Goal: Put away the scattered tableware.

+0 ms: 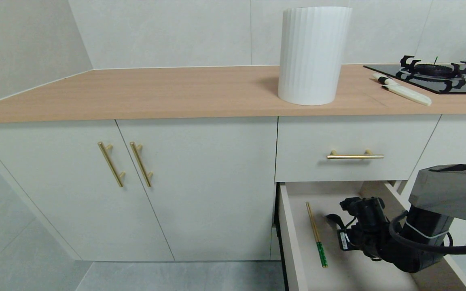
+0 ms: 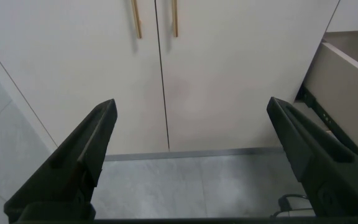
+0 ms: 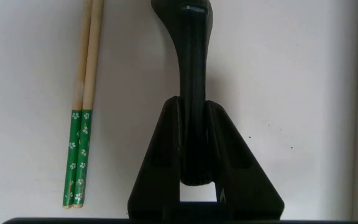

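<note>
Black utensil (image 3: 191, 56) is clamped in the right gripper (image 3: 192, 106), fingers closed snug on its shaft. The far end pokes out past the fingertips, over the floor of the open drawer (image 1: 287, 226), roughly mid-drawer. My read is that it's held low and lengthwise so it can be laid down in line with the chopsticks (image 3: 82, 124). Those lie flat alongside it, nearer the drawer's left wall and clear of the utensil. Whether the utensil's end touches the drawer floor, I can't tell. Up on the countertop (image 1: 156, 93), a pale knife (image 1: 405, 91) lies at the right end by the stove (image 1: 435, 74), near a tall white ribbed canister (image 1: 314, 56), and it's likely the next piece to go. The left gripper (image 2: 191, 109) hangs spread wide and empty, low before the cabinet doors (image 2: 229, 74).
</note>
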Controlling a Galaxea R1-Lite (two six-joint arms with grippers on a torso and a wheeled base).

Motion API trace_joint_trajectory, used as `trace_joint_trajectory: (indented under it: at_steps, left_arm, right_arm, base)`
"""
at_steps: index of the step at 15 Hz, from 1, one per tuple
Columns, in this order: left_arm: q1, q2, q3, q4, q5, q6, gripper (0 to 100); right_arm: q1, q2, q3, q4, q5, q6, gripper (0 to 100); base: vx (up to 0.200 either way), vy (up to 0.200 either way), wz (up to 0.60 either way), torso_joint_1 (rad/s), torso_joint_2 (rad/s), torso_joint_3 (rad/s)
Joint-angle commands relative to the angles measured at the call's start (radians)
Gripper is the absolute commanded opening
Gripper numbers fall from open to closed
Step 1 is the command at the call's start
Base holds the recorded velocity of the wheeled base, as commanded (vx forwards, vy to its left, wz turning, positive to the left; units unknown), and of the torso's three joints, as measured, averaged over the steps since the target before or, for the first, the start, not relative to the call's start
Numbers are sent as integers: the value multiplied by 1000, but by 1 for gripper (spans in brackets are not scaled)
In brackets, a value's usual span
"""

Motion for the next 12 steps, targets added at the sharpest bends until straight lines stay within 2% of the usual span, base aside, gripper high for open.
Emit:
trace_joint_trajectory:
  at_steps: [1,7,8,12]
  left_arm:
    - [0,1,0,0,-2,-1,100]
    - [-1,1,0,0,0,-1,100]
    - [0,1,0,0,0,1,100]
    - [0,1,0,0,0,1,100]
  right_arm:
    - [1,2,0,0,0,0,0]
    - [1,2,2,-3,-1,0,0]
    - [1,2,2,-3,-1,0,100]
    - [1,2,2,-4,-1,0,100]
  base:
    - [0,0,0,0,0,0]
    - [0,0,0,0,0,0]
    - [0,0,0,0,0,0]
    - [0,0,0,0,0,0]
